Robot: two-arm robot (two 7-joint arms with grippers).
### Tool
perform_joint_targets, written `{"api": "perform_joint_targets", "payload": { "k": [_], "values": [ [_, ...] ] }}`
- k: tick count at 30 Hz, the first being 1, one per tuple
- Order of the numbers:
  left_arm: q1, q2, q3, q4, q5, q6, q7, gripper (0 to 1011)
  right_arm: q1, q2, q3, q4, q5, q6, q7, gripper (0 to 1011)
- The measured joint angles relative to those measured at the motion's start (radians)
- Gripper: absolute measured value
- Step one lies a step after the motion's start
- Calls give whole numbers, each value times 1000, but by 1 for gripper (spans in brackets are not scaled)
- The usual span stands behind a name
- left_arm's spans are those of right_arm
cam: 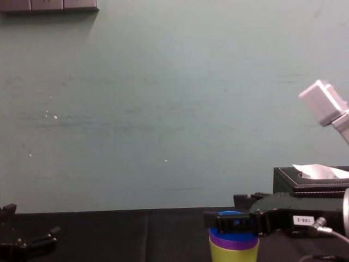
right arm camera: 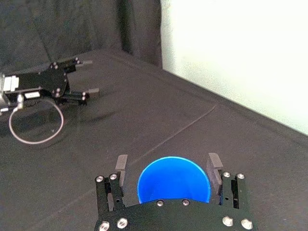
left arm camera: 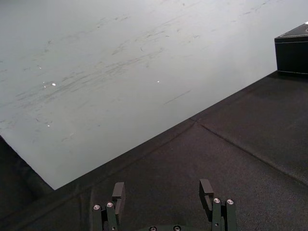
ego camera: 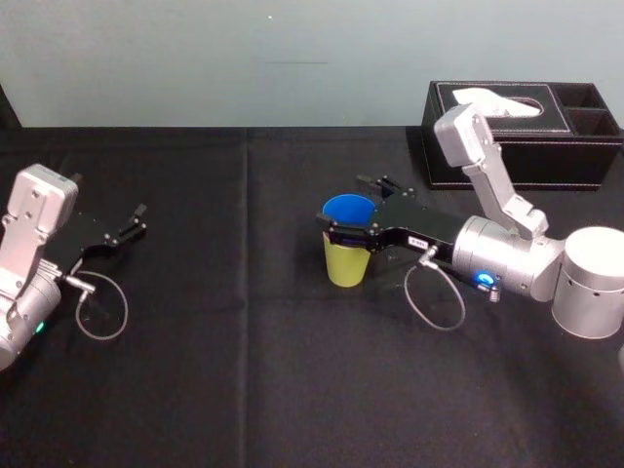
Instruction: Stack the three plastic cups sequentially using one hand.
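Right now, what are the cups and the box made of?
Blue cup, purple cup, yellow-green cup: likely smooth opaque plastic, going by even colour and seamless walls. Box: probably black leather or leatherette, with pale stitching along its edges. Right gripper brackets the blue cup; left gripper is parked.

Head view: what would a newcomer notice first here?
The cup stack at the middle of the table: a blue cup nested in a purple cup inside a yellow-green cup, with the right gripper open astride the blue rim. The left gripper lies open at the table's left, and a black tissue box stands far right.
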Motion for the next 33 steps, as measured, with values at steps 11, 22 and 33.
{"api": "perform_joint_targets", "payload": {
  "k": [11,22,33],
  "values": [
    [0,0,0,0,0,0,0,1011,-87,8,80,-94,18,-27,-93,1003],
    [0,0,0,0,0,0,0,1011,-168,-12,161,-125,-2,-67,-206,1003],
    [0,0,0,0,0,0,0,1011,-206,-45,181,-83,-134,-97,-354,1003]
  ]
}}
